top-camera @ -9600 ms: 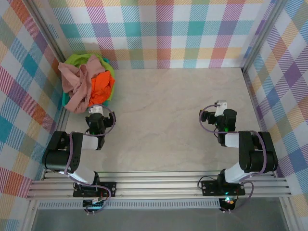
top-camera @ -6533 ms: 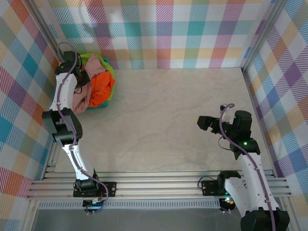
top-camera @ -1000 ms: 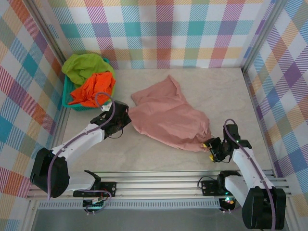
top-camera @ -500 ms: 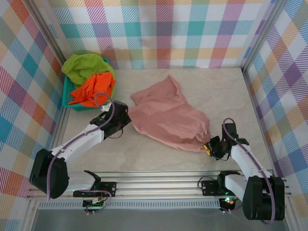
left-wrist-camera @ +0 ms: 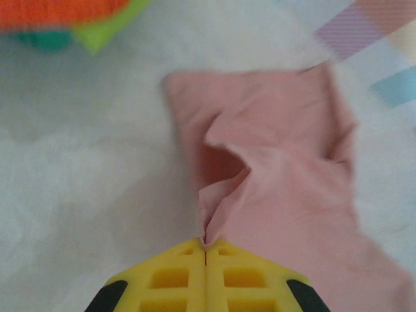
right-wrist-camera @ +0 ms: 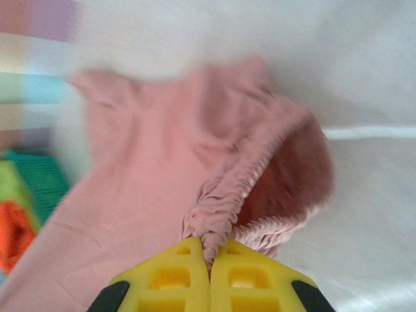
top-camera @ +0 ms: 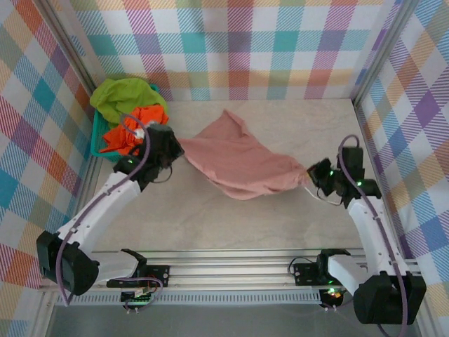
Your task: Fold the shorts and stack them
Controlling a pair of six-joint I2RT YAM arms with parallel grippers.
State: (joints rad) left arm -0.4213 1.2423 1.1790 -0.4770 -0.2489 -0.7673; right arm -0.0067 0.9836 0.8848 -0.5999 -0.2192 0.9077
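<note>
**Top view, left to right.** Upper left: a teal mesh basket (top-camera: 96,144) stands against the plaid wall. It holds the lime green shorts (top-camera: 123,95) at its upper end and the bright orange shorts (top-camera: 137,130) below them.

Just right of the basket, the left gripper (top-camera: 173,151) is clamped on the left edge of the dusty pink shorts (top-camera: 242,165). In the left wrist view its yellow fingers (left-wrist-camera: 169,279) meet on a pinched fold of pink cloth.

The pink shorts span the centre of the frame between the two grippers. One corner peaks towards the upper centre and the lower edge droops over the pale table (top-camera: 210,225); whether it touches the table cannot be told.

Right of centre, the right gripper (top-camera: 313,173) is closed on the garment's right end. In the right wrist view its jaws pinch the gathered elastic waistband (right-wrist-camera: 227,201).
</note>
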